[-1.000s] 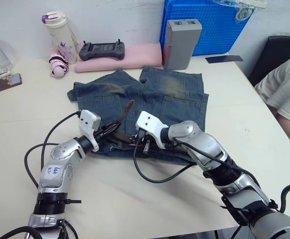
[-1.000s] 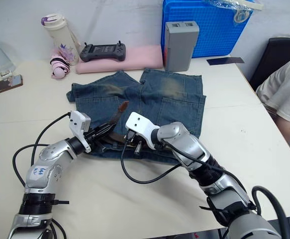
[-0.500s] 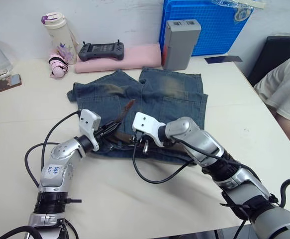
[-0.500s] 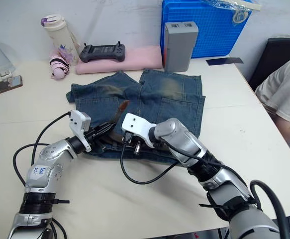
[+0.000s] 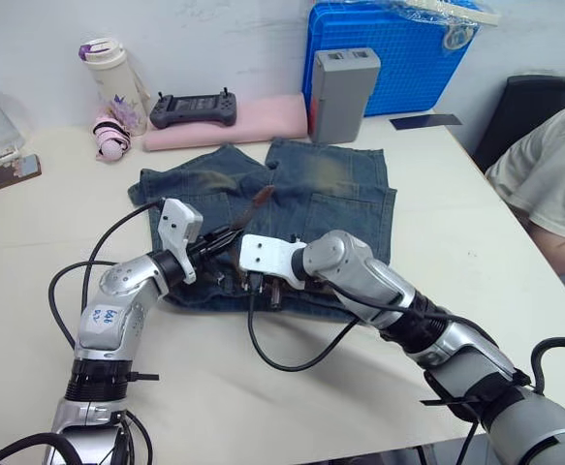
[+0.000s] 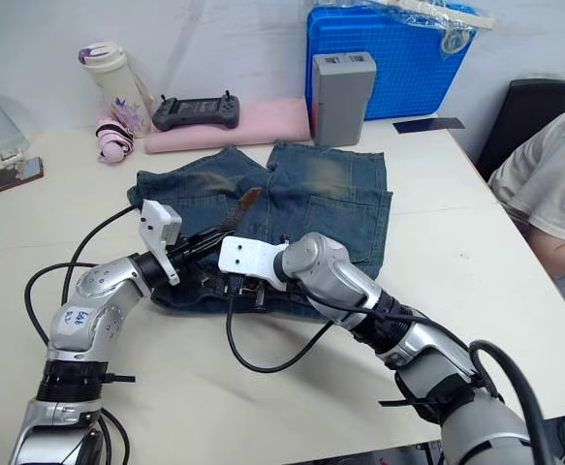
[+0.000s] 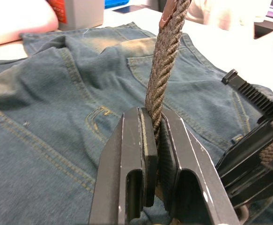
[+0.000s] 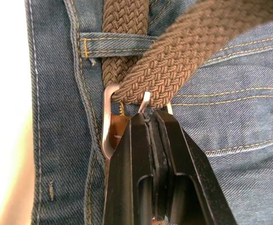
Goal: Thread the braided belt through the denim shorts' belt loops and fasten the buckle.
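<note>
Two hands: both are working at the near waistband.
Right hand [image 8: 151,123]: is pinching the buckle [image 8: 109,119], fingers closed on it.
Left hand [image 7: 156,123]: is clamping the braided belt [image 7: 163,65].
Belt loops [image 8: 115,41]: one is holding the belt.
Denim shorts [image 5: 330,189]: are lying flat on the tabletop [image 5: 456,223].

You're working at a pale cream table [image 5: 263,407] set against a plain whitish wall [image 5: 224,39]. Along its far edge you have a blue latticed plastic crate [image 5: 408,53], a grey rectangular box [image 5: 342,82] standing upright in front of it, a long pink cloth pad [image 5: 253,111] carrying a black handheld controller [image 5: 192,104], and a white drinks bottle with a purple cap [image 5: 108,73]. On your right, a person in a light shirt [image 5: 544,184] sits by a black chair [image 5: 529,102].
</note>
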Tool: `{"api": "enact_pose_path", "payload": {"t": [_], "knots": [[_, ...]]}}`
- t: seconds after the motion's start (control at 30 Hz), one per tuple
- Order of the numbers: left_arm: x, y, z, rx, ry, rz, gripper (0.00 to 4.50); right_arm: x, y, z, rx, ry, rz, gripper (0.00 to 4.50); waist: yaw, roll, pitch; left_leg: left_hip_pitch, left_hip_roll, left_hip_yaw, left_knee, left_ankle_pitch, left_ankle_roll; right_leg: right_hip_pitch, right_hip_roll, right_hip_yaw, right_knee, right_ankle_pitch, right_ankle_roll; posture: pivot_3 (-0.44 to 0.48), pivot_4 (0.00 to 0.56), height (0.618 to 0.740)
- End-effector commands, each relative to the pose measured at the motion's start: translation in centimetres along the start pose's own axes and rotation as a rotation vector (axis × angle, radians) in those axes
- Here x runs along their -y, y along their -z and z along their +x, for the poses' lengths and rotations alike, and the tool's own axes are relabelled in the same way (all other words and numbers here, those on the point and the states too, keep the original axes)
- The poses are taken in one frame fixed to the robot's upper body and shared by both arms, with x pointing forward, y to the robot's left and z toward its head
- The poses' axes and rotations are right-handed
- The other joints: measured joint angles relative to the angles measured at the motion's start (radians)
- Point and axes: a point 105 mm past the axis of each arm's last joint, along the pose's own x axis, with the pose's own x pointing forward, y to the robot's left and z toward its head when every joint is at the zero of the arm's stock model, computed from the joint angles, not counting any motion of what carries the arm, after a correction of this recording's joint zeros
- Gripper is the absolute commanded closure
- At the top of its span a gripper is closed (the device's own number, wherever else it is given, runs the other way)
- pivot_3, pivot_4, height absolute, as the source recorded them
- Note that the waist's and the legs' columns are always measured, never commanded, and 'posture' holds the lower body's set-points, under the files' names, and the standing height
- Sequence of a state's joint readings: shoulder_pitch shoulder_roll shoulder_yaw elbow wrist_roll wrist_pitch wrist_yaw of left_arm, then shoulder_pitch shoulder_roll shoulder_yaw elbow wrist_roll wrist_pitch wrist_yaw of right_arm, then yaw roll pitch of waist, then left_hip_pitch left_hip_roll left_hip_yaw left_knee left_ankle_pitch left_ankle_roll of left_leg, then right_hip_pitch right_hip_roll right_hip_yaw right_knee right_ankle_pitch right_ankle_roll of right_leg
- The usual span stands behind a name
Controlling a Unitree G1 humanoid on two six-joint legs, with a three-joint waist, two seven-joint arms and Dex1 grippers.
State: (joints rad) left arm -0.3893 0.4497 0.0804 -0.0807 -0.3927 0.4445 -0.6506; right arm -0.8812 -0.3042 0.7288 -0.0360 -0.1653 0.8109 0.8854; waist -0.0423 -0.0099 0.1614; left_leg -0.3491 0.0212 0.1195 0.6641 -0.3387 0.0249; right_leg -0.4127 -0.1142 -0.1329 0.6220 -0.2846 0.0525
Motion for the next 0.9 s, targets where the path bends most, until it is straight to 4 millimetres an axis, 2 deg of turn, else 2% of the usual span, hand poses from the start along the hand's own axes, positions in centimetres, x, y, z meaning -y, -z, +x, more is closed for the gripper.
{"api": "enact_pose_path", "payload": {"t": [0.03, 0.27, 0.4, 0.57, 0.9], "knots": [[0.9, -3.2, 0.1, 0.072, 0.070, 0.072, 4.08, -7.6, 5.2, 3.5, -0.191, -0.313, 0.065, 4.47, -0.001, 0.001, -0.004, 0.000, 0.000, 0.000, 0.000, 0.000, 0.000, 0.000, 0.000, 0.000, 0.000, 0.000, 0.000, 0.000, 0.150, 0.728], [2.3, -6.4, 0.6, 0.079, 0.262, 0.111, 4.08, -8.5, 5.8, 4.1, -0.219, -0.399, 0.031, 4.47, -0.008, 0.001, -0.006, 0.001, 0.000, 0.000, 0.000, -0.001, -0.001, 0.001, 0.000, 0.000, 0.000, 0.000, 0.000, 0.000, 0.150, 0.728], [3.0, -8.5, 0.7, 0.072, 0.386, 0.138, 4.08, -8.3, 6.3, 4.3, -0.231, -0.415, 0.002, 4.47, -0.013, 0.001, -0.006, 0.002, 0.000, 0.000, -0.001, -0.001, -0.002, 0.001, 0.001, 0.000, 0.000, 0.000, -0.001, 0.000, 0.150, 0.728], [4.3, -10.0, 0.9, 0.066, 0.517, 0.153, 4.08, -8.0, 6.5, 4.7, -0.236, -0.417, -0.002, 4.47, -0.013, 0.002, -0.006, 0.007, 0.000, 0.000, -0.002, -0.001, -0.003, 0.005, 0.001, 0.001, 0.000, -0.001, -0.001, 0.000, 0.150, 0.728], [7.8, -12.6, 1.8, 0.109, 0.733, 0.146, 4.08, -8.7, 7.6, 5.6, -0.265, -0.457, 0.032, 4.47, -0.013, 0.003, -0.008, 0.012, 0.001, 0.000, -0.003, -0.004, -0.011, 0.006, 0.002, 0.002, 0.003, -0.004, -0.005, 0.000, 0.150, 0.728]]}}
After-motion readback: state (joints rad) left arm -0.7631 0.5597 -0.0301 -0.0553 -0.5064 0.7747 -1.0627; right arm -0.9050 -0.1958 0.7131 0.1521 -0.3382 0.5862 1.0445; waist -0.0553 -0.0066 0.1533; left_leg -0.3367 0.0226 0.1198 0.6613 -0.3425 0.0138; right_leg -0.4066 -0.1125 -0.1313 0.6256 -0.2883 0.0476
